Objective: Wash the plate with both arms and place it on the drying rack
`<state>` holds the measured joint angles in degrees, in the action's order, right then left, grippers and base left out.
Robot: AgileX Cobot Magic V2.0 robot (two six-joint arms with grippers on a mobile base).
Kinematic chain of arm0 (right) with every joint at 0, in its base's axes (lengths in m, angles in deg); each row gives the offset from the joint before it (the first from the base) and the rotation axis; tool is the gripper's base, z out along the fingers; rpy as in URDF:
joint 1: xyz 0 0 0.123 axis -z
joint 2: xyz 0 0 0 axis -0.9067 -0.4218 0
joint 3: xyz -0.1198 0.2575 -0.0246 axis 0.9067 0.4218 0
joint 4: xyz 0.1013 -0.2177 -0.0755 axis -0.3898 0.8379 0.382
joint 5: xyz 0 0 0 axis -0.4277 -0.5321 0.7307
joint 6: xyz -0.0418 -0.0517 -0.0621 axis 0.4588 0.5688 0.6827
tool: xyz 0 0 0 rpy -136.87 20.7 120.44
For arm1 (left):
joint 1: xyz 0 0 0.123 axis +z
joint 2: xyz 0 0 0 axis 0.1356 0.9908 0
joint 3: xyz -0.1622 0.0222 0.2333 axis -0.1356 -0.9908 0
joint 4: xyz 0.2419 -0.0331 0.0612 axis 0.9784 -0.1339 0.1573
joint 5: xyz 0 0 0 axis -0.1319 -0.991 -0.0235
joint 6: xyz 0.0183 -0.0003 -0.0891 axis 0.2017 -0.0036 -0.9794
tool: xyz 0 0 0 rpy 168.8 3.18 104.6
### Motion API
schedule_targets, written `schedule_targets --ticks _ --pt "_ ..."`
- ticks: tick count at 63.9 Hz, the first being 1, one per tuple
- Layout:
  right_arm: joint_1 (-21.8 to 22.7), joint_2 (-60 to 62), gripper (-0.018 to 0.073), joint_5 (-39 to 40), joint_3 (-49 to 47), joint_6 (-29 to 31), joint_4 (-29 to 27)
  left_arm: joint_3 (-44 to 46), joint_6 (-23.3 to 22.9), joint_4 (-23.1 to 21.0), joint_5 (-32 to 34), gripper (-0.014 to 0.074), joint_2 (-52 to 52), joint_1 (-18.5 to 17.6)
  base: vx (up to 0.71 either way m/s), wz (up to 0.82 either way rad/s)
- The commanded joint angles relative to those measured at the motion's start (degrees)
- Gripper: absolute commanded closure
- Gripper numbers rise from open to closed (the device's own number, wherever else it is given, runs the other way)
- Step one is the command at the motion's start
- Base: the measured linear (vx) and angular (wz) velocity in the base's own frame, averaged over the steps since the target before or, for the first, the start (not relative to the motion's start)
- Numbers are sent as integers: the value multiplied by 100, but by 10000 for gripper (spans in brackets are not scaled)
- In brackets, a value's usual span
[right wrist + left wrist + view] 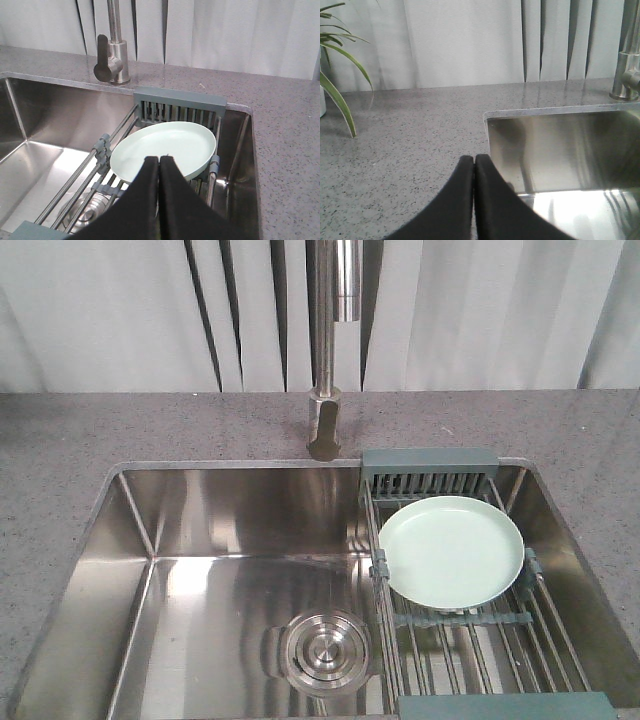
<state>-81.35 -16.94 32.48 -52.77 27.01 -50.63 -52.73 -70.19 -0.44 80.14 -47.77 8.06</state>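
The plate (pixel 451 551) lies face up on the drying rack (pixel 470 640), which spans the right side of the steel sink (pixel 200 570). It rests flat across the steel rods, its far edge close to the slotted grey-blue holder (pixel 428 473) at the back of the rack, and its near edge over the grey-blue crosspiece. Its surface is plain and glossy; nothing lies on it.

My right end effector (pixel 159 159) hangs in front of the sink, short of the rack. Its two black fingers are pressed together with no gap between the tips, and there is nothing between them. In the right wrist view the tips overlap the near rim of the plate, but they do not touch it.

My left end effector (pixel 473 157) is over on the other side — above the grey speckled counter (pixel 410 130), just beside the left rim of the sink. Its fingers are likewise drawn fully together and carry nothing.

The tap (pixel 328 350) stands on the counter behind the sink, its base just left of the rack's holder. The round steel drain (pixel 324 650) sits in the sink floor, left of the rack rods. Long green leaves of a plant (pixel 337 75) reach in at the far left of the left wrist view, and pale curtains (pixel 480 310) hang behind the counter.
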Motion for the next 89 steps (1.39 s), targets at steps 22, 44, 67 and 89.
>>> schedule_targets --ticks 22,44,67,89 --pt "17 -65 569 438 -149 31 50 -134 -50 -268 374 602 -107 -41 0 0" --pt "17 -65 569 438 -149 31 50 -116 -50 -268 374 602 -98 -41 0 0" --pt "17 -65 569 438 -149 31 50 -116 -50 -268 374 602 -98 -41 0 0" --pt "882 -65 569 870 256 -1 18 -116 -50 -268 374 602 -98 -41 0 0"
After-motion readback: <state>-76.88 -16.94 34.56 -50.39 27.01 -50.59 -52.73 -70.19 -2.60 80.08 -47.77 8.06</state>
